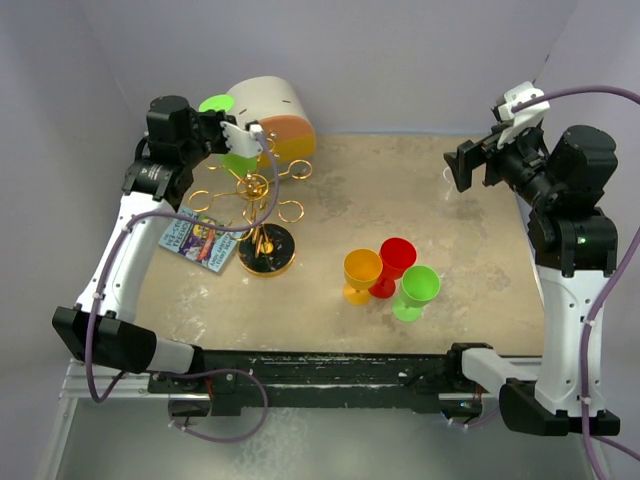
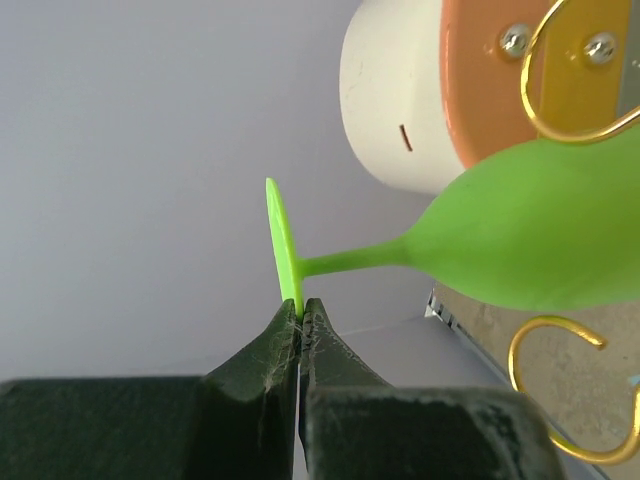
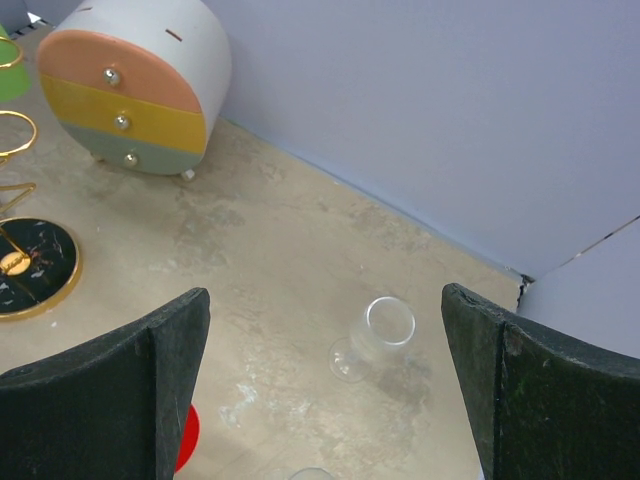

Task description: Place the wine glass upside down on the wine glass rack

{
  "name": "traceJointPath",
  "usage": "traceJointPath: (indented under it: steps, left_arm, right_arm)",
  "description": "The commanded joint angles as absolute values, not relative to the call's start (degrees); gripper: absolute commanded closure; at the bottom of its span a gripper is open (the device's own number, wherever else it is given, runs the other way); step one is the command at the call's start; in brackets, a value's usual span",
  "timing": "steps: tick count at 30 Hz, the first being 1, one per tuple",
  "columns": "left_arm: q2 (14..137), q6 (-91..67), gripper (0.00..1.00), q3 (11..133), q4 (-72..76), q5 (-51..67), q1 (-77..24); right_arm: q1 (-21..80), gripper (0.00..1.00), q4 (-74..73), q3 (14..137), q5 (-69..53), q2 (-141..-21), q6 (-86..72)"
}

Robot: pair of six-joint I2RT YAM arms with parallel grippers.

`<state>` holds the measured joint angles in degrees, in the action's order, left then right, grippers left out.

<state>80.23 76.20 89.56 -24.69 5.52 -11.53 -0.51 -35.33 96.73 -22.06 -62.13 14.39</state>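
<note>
While left fingers [image 2: 250, 375] pinch the thin disc foot of the smooth green wine glass [image 2: 540, 240], right fingers [image 3: 110, 400] gape empty.

Your left arm [image 1: 118, 250]: stretched forward along the far-left side, wrist raised. Your left gripper [image 2: 300, 312]: fingers pressed together, nipping the foot rim of the green wine glass [image 2: 530, 240]. Your right arm [image 1: 565, 300]: upright at the right, wrist seemingly angled inward and down. Your right gripper [image 3: 320, 295]: jaws spread wide.
</note>
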Motion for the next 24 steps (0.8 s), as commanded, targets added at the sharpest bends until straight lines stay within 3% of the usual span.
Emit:
traceJointPath:
  steps: [1, 24]
  left_arm:
    - [79.8, 78.1, 1.0, 92.8, -27.3, 11.2, -12.9]
    - [76.1, 82.7, 1.0, 91.8, -39.0, 11.2, -15.4]
  right_arm:
    - [-1.0, 0.0, -34.3, 96.5, -23.3, -61.2, 15.2]
    - [-2.5, 0.0, -33.2, 93.5, -26.1, -59.8, 15.1]
